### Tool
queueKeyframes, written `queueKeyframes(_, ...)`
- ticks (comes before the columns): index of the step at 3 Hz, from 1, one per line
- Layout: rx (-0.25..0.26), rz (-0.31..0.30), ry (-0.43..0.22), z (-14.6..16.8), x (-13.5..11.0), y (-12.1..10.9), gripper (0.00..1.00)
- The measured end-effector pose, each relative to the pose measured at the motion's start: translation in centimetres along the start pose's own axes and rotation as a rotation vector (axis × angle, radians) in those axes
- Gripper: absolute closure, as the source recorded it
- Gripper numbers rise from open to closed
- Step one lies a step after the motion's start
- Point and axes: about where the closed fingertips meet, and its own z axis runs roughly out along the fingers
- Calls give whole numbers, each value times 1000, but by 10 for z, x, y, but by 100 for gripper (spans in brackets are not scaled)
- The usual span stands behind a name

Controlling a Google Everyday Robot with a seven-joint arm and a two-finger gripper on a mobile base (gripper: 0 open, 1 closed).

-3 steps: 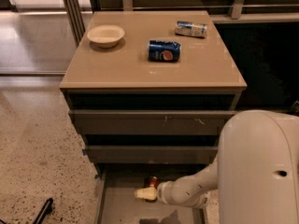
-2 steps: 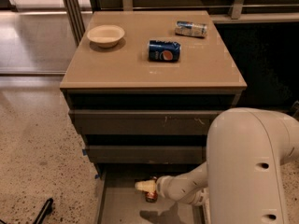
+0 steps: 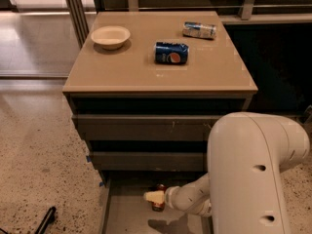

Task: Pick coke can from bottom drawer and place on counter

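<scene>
Coke can: the coke can (image 3: 158,207) stands in the pulled-out bottom drawer (image 3: 126,214), near its back, under the shut drawer fronts above; only its dark red top and base show.
Gripper: the gripper (image 3: 152,197) is down inside that drawer, its cream tip crossing the front of the can at mid-height and right against it.
Gripper state: it cannot be told whether it is spread or clamped, nor whether it has hold of the can; the tip hides the contact.
Arm: the white arm (image 3: 253,179) bends down from the right and fills the lower right of the view, its forearm reaching left into the drawer.
Step in hand: judged to be the grasp at the can, the first half of the task; the can is not yet lifted.
Next move calls for: a firm hold at the can's middle, then a straight draw forward and up so it clears the drawer fronts above before rising to the counter (image 3: 146,79).
Landing spot: the front of the counter is bare, away from what lies farther back.
Count, cans: three: one coke can in the drawer, one Pepsi can (image 3: 171,53) and one blue-and-white can (image 3: 199,30), both lying on their sides on the counter.
Count, bowls: one pale bowl (image 3: 110,36), at the counter's back left.
Count, drawers: three, the bottom one open.
</scene>
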Motion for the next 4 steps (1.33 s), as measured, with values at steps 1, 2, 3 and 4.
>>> queueKeyframes(1, 34, 20, 40, 26, 9, -8, 0)
queueKeyframes(2, 20, 32, 78, 58, 14, 0, 0)
queueKeyframes(3, -30, 44, 112, 84, 15, 16, 0)
queueKeyframes(4, -146, 47, 141, 107, 13, 30, 0)
